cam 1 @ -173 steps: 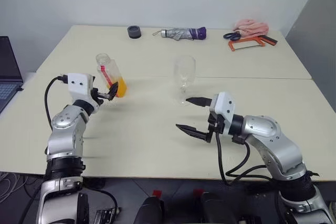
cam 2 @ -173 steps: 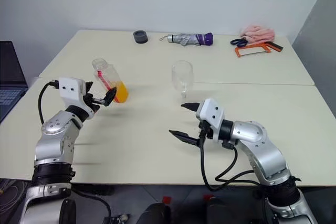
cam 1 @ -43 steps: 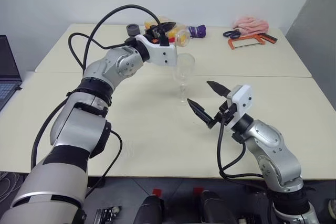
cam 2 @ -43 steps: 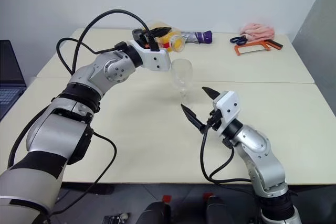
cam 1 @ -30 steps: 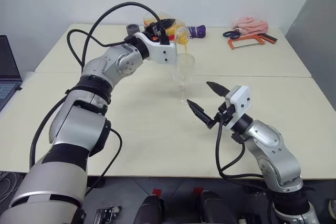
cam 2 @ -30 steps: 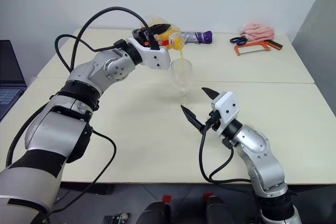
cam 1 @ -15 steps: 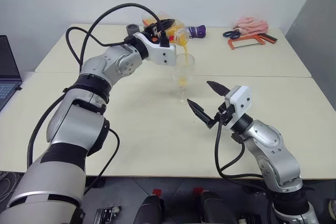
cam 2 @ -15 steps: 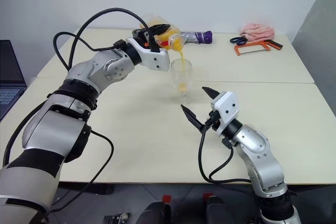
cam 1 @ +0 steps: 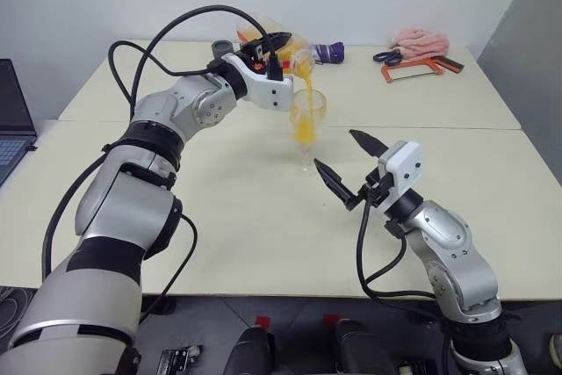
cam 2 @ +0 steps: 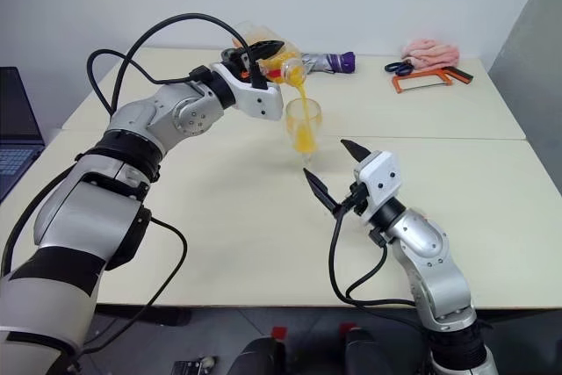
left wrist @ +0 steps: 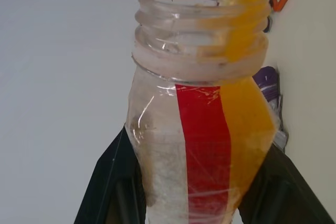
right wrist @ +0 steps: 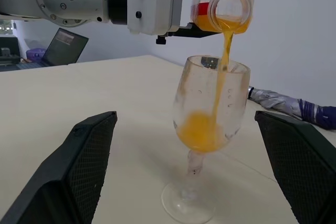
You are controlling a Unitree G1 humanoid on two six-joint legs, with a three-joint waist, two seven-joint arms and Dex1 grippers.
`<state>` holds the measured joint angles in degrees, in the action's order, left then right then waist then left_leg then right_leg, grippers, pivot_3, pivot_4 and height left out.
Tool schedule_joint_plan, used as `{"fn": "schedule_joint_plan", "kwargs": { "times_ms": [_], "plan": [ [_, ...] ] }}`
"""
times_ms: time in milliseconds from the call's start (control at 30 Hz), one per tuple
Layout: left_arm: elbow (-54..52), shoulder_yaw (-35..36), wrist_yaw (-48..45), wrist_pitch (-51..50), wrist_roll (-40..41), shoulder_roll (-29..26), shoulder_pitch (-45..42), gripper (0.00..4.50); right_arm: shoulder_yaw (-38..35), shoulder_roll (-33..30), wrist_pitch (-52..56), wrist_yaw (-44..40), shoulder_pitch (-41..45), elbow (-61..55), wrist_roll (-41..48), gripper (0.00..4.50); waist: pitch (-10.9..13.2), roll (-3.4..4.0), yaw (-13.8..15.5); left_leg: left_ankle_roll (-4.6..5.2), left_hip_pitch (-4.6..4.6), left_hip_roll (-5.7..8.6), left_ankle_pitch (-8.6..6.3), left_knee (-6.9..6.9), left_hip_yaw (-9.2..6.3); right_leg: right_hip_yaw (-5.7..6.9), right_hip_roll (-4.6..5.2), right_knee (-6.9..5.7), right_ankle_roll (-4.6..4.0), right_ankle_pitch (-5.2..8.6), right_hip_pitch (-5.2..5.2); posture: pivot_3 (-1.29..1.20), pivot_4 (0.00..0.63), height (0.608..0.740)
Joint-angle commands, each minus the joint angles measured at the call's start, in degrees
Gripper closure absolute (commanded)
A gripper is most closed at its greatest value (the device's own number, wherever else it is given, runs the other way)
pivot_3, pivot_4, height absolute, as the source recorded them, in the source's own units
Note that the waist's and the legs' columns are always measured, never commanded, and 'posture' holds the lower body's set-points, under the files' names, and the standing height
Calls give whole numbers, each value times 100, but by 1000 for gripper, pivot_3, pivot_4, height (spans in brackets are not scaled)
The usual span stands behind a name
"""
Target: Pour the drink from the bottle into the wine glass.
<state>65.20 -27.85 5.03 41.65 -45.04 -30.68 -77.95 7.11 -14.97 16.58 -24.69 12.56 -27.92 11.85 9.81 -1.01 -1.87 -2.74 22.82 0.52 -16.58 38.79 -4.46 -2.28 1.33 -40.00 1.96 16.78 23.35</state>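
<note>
My left gripper (cam 1: 275, 45) is shut on the clear bottle (cam 2: 279, 57), which has a red label strip (left wrist: 203, 145) and no cap. The bottle is held tipped over, its mouth just above the wine glass (cam 1: 306, 120). A thin stream of the orange drink (right wrist: 224, 51) falls from the mouth into the bowl, where it pools in the lower part (right wrist: 202, 129). The glass stands upright on the table near the middle. My right gripper (cam 1: 334, 147) hovers open just in front of the glass, to its right, fingers (right wrist: 86, 166) wide apart and empty.
At the back of the table lie a folded umbrella (cam 1: 329, 53), a dark round object (cam 1: 223, 46), a pink cloth (cam 1: 420, 41), scissors (cam 1: 385, 58) and an orange-framed tool (cam 1: 413, 68). A laptop (cam 1: 12, 116) sits off the table's left edge.
The bottle has stayed tipped over the glass and the stream has kept running, so the drink in the bowl has risen. The right gripper has kept its place.
</note>
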Motion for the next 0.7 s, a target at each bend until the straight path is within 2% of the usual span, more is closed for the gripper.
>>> {"fn": "schedule_joint_plan", "kwargs": {
  "times_ms": [33,700],
  "plan": [
    [-29,30,159,12,16,-108,-279,2808,60,33,-202,45,-33,-115,-81,0,0,0,0,0,0,0,0,0,0,0,0,0,0,0,0,0,150,740],
    [-9,-84,268,56,-77,-190,-385,2808,65,125,-233,59,-68,-6,-70,0,0,0,0,0,0,0,0,1,2,1,0,-1,0,0,0,0,150,740]
  ]
}}
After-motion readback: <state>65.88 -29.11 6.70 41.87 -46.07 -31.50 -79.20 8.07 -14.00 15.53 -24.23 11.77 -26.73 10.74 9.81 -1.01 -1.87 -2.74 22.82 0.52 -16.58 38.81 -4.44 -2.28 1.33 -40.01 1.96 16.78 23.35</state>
